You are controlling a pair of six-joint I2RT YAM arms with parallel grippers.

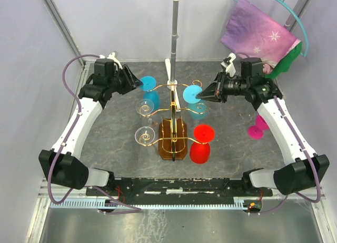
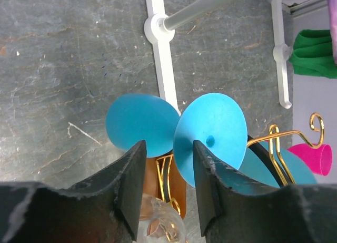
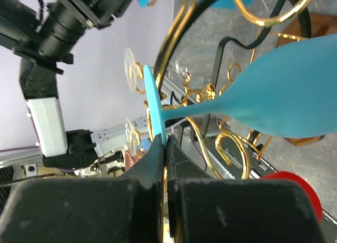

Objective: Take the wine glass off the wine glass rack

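The gold wire wine glass rack (image 1: 172, 112) stands mid-table on its amber base (image 1: 172, 143). Glasses hang upside down from its scroll arms: a blue one (image 1: 150, 95) (image 1: 195, 101), clear ones on the left (image 1: 143, 109) and a red one (image 1: 201, 143). My right gripper (image 1: 206, 95) is shut on the thin edge of the right blue glass's foot (image 3: 154, 103), fingertips pinching it (image 3: 164, 145); the stem is out of the gold arms. My left gripper (image 2: 168, 164) is open and empty, next to the left blue glass's foot (image 1: 147, 84), which is at its fingertips.
A grey upright pole (image 1: 174, 32) on a white cross foot stands behind the rack. A pink glass (image 1: 258, 128) stands on the table under my right arm. Purple and green cloth (image 1: 258, 35) hangs at the back right. Walls close in left and right.
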